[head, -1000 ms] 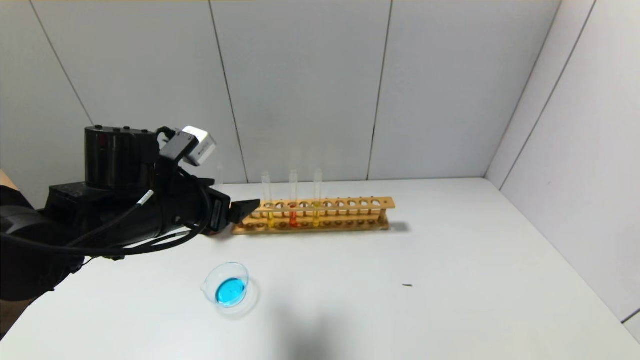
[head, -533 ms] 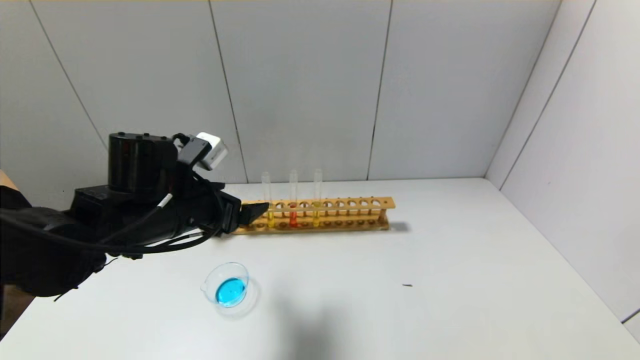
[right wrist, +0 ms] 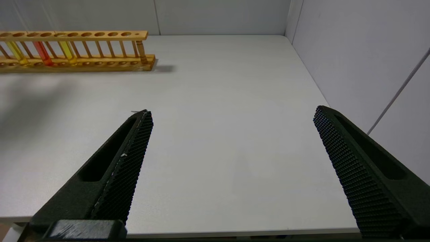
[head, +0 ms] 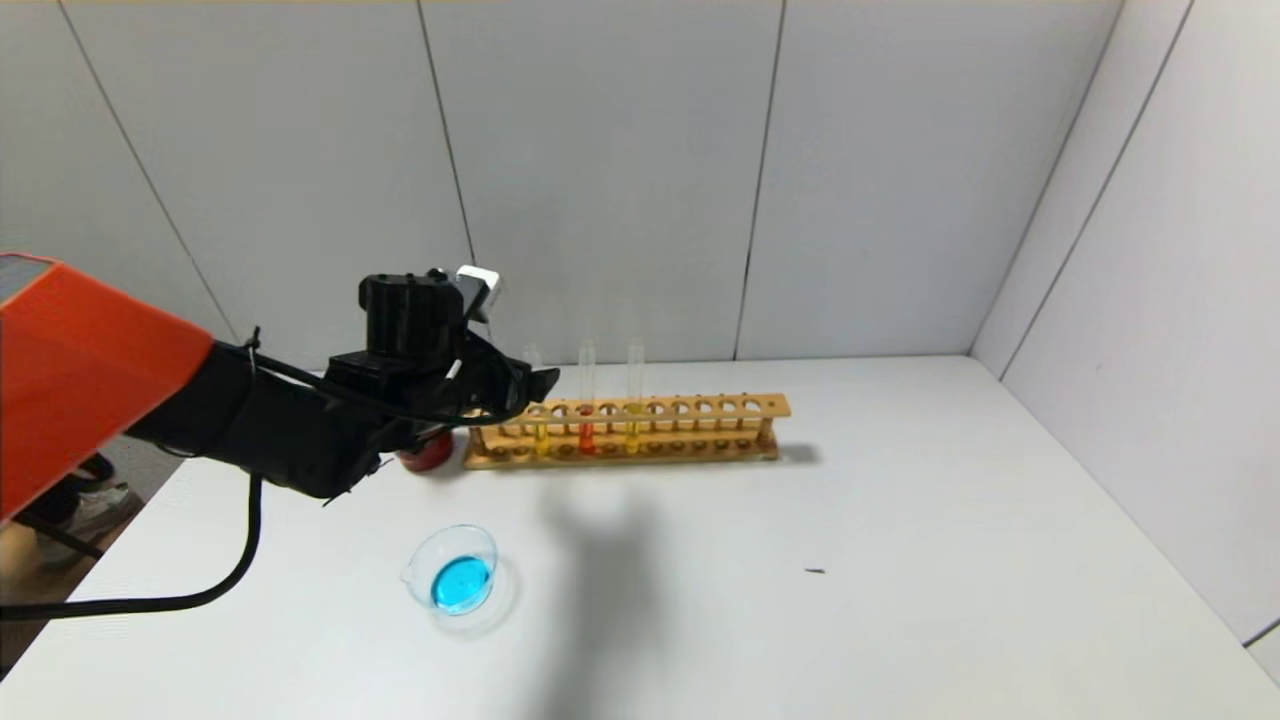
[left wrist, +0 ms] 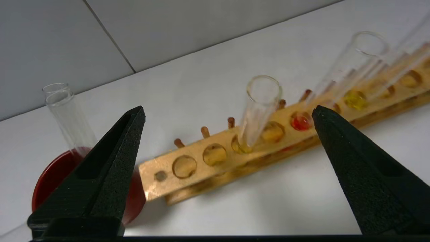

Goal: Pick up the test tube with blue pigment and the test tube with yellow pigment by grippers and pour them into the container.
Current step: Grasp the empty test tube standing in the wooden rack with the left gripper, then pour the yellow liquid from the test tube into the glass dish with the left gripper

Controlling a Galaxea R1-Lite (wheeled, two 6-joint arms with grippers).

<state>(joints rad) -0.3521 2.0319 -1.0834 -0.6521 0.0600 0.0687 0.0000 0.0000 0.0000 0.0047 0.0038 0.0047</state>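
Observation:
My left gripper (head: 530,388) is open and empty, just above the left end of the wooden rack (head: 700,408). In the left wrist view its jaws (left wrist: 228,108) stand wide apart, with the nearest test tube with yellow pigment (left wrist: 258,107) ahead between them and untouched. That tube (head: 535,400) stands leftmost in the rack; a second yellow tube (head: 635,395) stands third. No tube with blue pigment shows. The container (head: 455,572), a clear glass dish, holds blue liquid near the table's front. My right gripper (right wrist: 232,110) is open and empty over bare table on the right.
An orange-red tube (head: 586,400) stands between the two yellow ones. A dark red cup (head: 428,452) sits left of the rack, with an empty glass tube (left wrist: 67,114) leaning in it. Walls close the back and the right side.
My left arm has reached forward and to the right, bringing its open gripper up to the rack's left end. The dark red cup has come into view. Tubes and dish have not moved.

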